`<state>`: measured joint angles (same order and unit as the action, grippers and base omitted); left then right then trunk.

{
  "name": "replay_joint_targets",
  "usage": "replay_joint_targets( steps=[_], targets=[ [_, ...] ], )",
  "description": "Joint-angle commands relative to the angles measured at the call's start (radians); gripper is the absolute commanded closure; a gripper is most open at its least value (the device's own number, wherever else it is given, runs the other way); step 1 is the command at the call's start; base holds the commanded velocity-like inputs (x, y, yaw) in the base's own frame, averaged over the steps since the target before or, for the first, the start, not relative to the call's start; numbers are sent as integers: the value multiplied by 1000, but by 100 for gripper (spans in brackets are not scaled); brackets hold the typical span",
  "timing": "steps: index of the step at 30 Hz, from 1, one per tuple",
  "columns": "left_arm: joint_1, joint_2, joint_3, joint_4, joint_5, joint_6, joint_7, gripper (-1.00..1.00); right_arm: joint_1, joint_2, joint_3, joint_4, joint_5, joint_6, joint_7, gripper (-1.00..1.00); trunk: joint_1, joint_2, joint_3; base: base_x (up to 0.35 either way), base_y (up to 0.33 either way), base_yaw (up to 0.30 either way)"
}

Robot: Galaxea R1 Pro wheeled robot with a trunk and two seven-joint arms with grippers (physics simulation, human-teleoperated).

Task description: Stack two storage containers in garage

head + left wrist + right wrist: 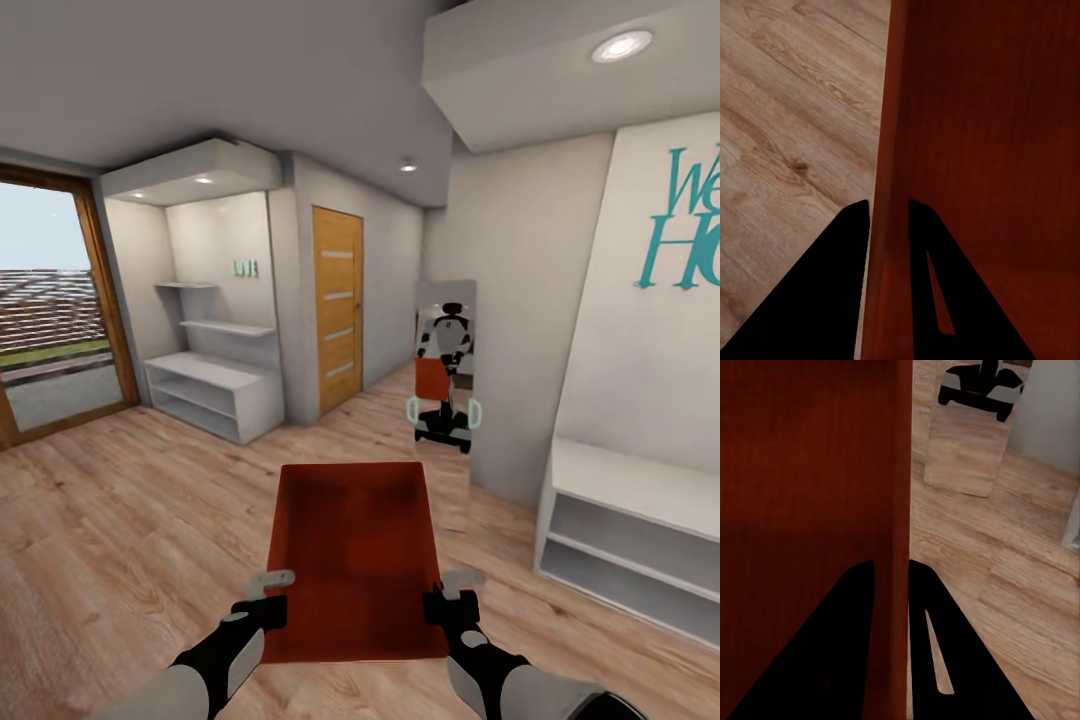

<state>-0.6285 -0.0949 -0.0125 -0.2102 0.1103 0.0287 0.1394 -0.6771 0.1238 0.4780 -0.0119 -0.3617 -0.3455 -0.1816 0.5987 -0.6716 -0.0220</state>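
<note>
Red-orange storage container (355,550) held out front over the wood-plank floor (130,520), left gripper (272,595) and right gripper (452,592) each pinching a side wall, mirror (444,370) ahead, teal wall lettering (685,220) cut off, reading "We / Ho".

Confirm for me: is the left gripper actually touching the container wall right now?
Touching. In the left wrist view the left gripper straddles the storage container side wall, both fingers pressed against it with no gap.
</note>
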Motion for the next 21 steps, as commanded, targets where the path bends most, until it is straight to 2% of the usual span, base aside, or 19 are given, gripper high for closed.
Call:
replay_joint_targets(
  steps=[1,15,21],
  targets=[
    [0,3,16,-5,-9,4,20,100,-1,0,-55,0,3,1,0,100,1,-2,-2,323,0,0],
    [0,3,16,-5,-9,4,20,100,-1,0,-55,0,2,0,1,100,1,-2,-2,323,0,4],
    [0,3,16,-5,-9,4,20,100,-1,1,-55,0,3,0,1,100,1,-2,-2,323,0,211]
  ],
)
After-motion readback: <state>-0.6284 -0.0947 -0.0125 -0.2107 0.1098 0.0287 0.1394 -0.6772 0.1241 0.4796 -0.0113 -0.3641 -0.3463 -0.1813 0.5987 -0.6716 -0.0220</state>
